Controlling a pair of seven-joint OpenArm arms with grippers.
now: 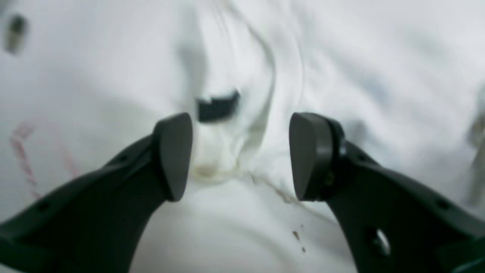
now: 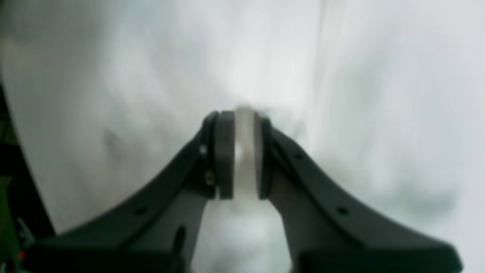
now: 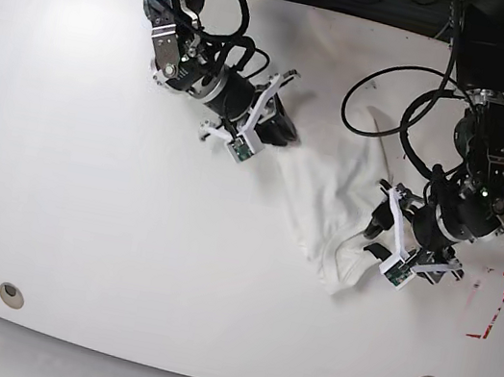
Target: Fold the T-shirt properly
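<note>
The right gripper [image 2: 240, 155] is nearly shut above the shirt [image 3: 326, 211], nothing held between its fingers [image 2: 224, 155]. The left gripper [image 1: 240, 155] is held partly open with nothing gripped, the label [image 1: 217, 108] seen just past its fingertips.

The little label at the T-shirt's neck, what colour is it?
Black, against the white T-shirt. The neck label shows best in the left wrist view, though blurred.
</note>
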